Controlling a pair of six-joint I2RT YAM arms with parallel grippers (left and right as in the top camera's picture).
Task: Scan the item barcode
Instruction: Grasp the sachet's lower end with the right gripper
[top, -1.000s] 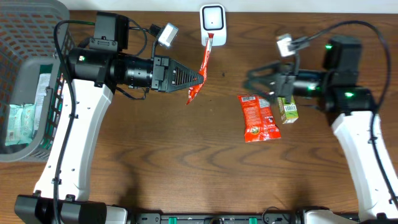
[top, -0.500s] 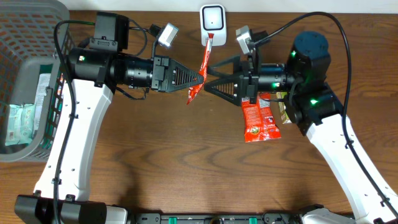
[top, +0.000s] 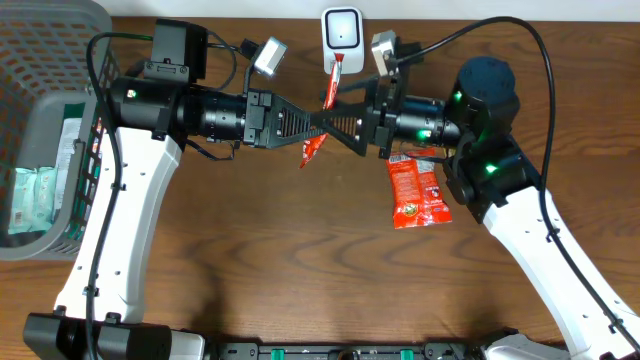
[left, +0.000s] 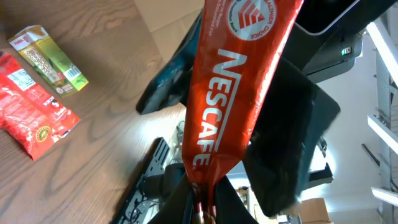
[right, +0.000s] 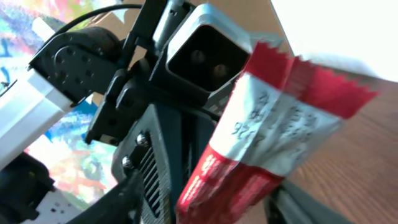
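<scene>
A red Nescafe sachet (top: 327, 100) hangs in the air just below the white scanner (top: 341, 35). My left gripper (top: 322, 120) is shut on its lower part. In the left wrist view the sachet (left: 230, 118) rises from the pinched fingertips of the left gripper (left: 200, 208). My right gripper (top: 338, 120) reaches in from the right, tip to tip with the left one. In the right wrist view the sachet's silver and red back (right: 261, 149) stands between the jaws of the right gripper (right: 211, 208). They are open, with a gap on the left side. No barcode is readable.
A red snack packet (top: 415, 190) lies on the wooden table under my right arm, with a green carton (left: 46, 56) beside it. A grey basket (top: 30, 245) with packets inside stands at the far left.
My right arm has swung left from above the green carton to the sachet, and its jaws have narrowed around it. The left arm and the sachet have held still.
</scene>
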